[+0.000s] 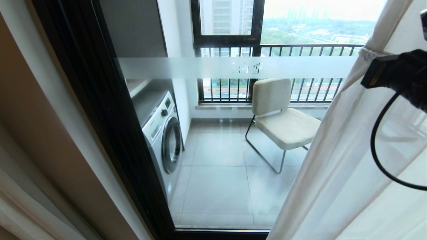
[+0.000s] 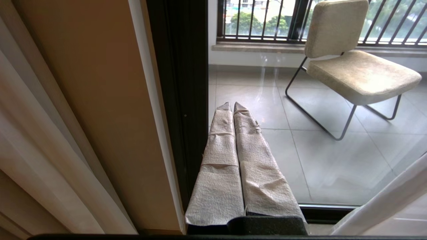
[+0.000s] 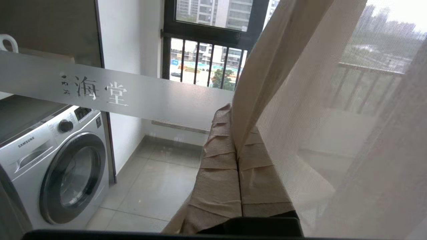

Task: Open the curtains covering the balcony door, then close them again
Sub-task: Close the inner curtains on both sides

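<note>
The balcony door is glass in a thick black frame, with a frosted band across it. A thin white sheer curtain hangs on the right, its edge pulled taut and bunched near my right arm's wrist. In the right wrist view my right gripper is shut on the sheer's hemmed edge, which runs between the padded fingers. A thick beige curtain hangs at the far left. My left gripper is shut and empty, low beside the door frame.
Behind the glass stand a white washing machine on the left and a beige chair on grey tiles, with a barred railing beyond. A black cable loops down from my right wrist in front of the sheer.
</note>
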### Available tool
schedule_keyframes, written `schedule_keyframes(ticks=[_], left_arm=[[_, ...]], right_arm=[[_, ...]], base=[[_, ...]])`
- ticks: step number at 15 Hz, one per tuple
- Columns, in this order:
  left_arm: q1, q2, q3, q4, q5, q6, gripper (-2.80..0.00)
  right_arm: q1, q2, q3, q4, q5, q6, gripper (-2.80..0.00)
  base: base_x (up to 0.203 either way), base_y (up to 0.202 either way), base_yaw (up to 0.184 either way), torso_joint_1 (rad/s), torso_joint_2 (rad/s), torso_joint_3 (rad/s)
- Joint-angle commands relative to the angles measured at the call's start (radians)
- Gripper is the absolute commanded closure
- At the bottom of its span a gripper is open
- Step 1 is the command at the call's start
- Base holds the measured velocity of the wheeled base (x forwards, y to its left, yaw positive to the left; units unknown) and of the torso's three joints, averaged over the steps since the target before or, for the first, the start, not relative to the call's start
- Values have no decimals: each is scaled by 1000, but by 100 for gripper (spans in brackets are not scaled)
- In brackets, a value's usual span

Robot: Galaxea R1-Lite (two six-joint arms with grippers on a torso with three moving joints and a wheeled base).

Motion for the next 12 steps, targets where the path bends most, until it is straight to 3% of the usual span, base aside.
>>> schedule_keyframes(ticks=[1,12], left_arm=[[0,0,0,0,1,0,0],[0,0,0,0,1,0,0]], right_arm=[[27,62,-68,-10,-1,-14,0],[459,133,-101,-44,-43,-175,0]], base=[[0,0,0,0,0,0],[0,0,0,0,0,0]])
